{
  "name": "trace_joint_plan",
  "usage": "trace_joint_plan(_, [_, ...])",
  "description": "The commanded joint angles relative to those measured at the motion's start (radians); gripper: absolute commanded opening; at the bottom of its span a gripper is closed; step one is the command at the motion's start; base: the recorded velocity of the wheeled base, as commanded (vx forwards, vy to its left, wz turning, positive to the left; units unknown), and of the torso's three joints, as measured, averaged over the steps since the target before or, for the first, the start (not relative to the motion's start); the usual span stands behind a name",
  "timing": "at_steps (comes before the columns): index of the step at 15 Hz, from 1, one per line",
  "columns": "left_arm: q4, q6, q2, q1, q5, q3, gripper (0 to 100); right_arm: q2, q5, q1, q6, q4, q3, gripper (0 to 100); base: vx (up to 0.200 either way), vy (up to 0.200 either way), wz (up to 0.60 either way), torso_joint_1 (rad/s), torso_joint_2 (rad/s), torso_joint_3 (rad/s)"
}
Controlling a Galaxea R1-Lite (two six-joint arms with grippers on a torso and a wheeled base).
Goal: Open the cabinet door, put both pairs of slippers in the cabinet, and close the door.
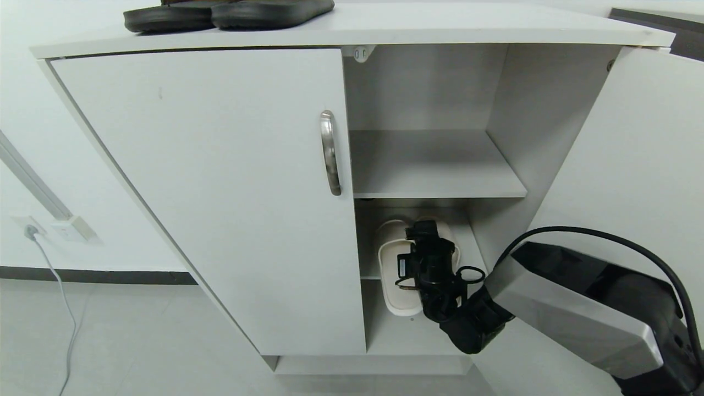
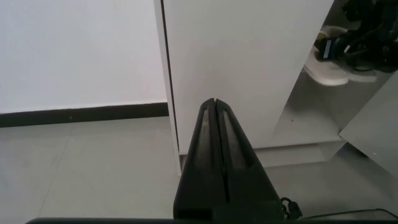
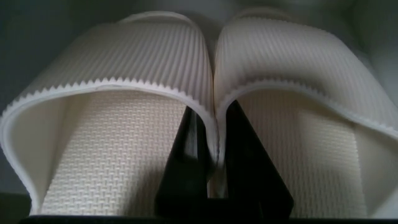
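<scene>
A pair of white slippers (image 1: 389,263) (image 3: 124,124) lies on a low shelf inside the cabinet (image 1: 434,165), heels jutting past the shelf's front edge. My right gripper (image 1: 424,242) (image 3: 214,149) is shut on the two slippers' inner edges, pinching them together. A pair of black slippers (image 1: 231,14) sits on the cabinet top at the left. The right door (image 1: 632,154) stands open; the left door (image 1: 220,192) is closed. My left gripper (image 2: 214,109) is shut and empty, low above the floor in front of the cabinet's left corner.
The left door carries a metal handle (image 1: 329,153). The upper shelf (image 1: 434,170) is bare. A wall socket with a cable (image 1: 33,234) is at the far left. Grey floor (image 2: 81,168) spreads in front of the cabinet.
</scene>
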Motion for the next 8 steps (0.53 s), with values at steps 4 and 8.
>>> trace_joint_plan(4, [0.0, 0.005, 0.001, 0.0, 0.001, 0.0, 0, 0.033, 0.006, -0.034, 0.007, 0.152, -0.214, 0, 0.0, 0.0, 0.0, 0.0, 0.0, 0.0])
trace_joint_plan(8, [0.0, 0.005, 0.001, 0.0, 0.001, 0.0, 0, 0.074, 0.006, -0.063, 0.001, 0.209, -0.301, 0, 0.0, 0.0, 0.0, 0.0, 0.0, 0.0])
